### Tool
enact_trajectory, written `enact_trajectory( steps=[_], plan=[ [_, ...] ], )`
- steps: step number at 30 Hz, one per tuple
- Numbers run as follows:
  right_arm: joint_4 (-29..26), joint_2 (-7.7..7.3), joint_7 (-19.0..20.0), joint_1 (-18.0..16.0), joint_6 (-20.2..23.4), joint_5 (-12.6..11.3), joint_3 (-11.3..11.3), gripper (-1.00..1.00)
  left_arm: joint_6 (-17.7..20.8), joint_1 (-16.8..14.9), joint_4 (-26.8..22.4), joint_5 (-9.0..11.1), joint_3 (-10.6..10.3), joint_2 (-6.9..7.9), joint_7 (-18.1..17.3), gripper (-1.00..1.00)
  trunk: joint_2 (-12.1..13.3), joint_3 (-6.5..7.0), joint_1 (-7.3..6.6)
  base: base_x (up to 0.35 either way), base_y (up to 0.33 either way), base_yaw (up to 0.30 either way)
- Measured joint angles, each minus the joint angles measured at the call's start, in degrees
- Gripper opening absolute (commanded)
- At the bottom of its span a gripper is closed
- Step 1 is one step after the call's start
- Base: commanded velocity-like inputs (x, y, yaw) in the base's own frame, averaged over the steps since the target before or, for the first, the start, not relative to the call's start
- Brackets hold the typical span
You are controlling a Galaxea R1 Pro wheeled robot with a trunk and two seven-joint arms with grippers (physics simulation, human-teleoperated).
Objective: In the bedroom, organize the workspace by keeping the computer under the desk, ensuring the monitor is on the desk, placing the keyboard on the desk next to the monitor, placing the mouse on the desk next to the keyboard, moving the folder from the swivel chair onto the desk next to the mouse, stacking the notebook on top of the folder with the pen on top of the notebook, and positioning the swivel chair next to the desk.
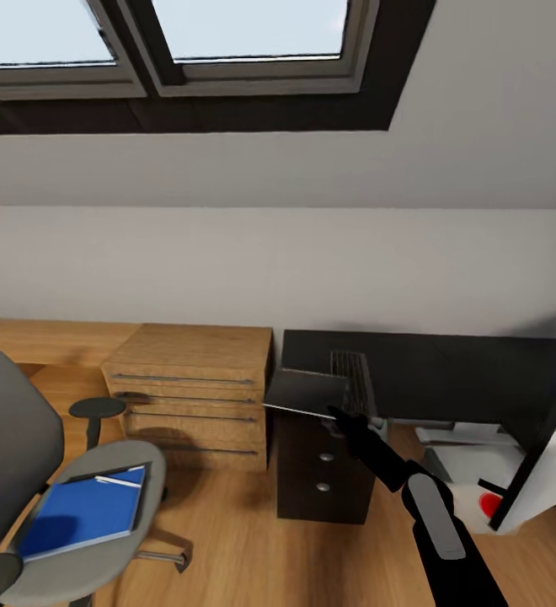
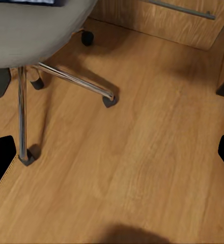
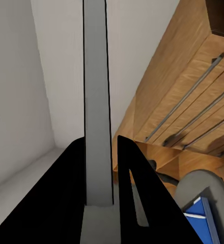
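1. Head view: the right gripper [image 1: 339, 413] is holding the keyboard [image 1: 320, 389] by its near edge. The keyboard is sticking out past the left end of the desk [image 1: 446, 371], with its far part over the desk top.
2. The swivel chair [image 1: 25, 472] is sitting on the wood floor [image 1: 244, 539], well apart from the desk. The folder [image 1: 84, 512] is lying on the chair seat, and the pen [image 1: 118, 482] is lying at the folder's far edge.
3. A low wood cabinet [image 1: 198, 392] is standing just beside the desk's left end.
4. Left wrist view: the chair's chrome legs [image 2: 74, 81] are resting on the floor. I cannot tell if the left gripper is open or closed.
5. Right wrist view: the 2 black fingers [image 3: 130, 198] are squeezing the keyboard's [image 3: 96, 112] silver-grey edge between them.
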Motion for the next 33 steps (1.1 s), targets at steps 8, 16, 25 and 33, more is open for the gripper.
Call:
enact_trajectory(
  steps=[8, 16, 25, 33],
  plan=[
    [0.0, -0.01, -0.02, 0.02, 0.08, -0.16, -0.02, -1.0, 0.03, 0.0, 0.01, 0.03, -0.02, 0.01, 0.0, 1.0, 0.0, 0.0, 0.01, 0.235, 0.111, 0.0],
    [-0.02, -0.01, 0.08, 0.03, -0.15, -0.39, -0.09, -1.0, 0.09, 0.0, 0.06, -0.04, -0.32, -0.19, 0.0, 1.0, 0.0, 0.0, 0.03, 0.036, 0.008, 0.0],
    [-0.52, 0.23, -0.33, 0.03, -0.87, -0.25, -0.25, -1.0, 1.77, 0.0, -8.6, -0.07, -7.14, -0.47, -0.34, 1.0, 0.0, 0.0, 0.03, 0.002, 0.0, 0.0],
    [-0.39, 0.38, -7.61, -2.48, -9.05, -0.19, -0.31, -1.0, 31.11, -0.01, -34.18, 2.99, -8.02, -0.48, -0.33, 1.0, 0.01, 0.02, 0.03, 0.0, 0.0, 0.0]
  ],
)
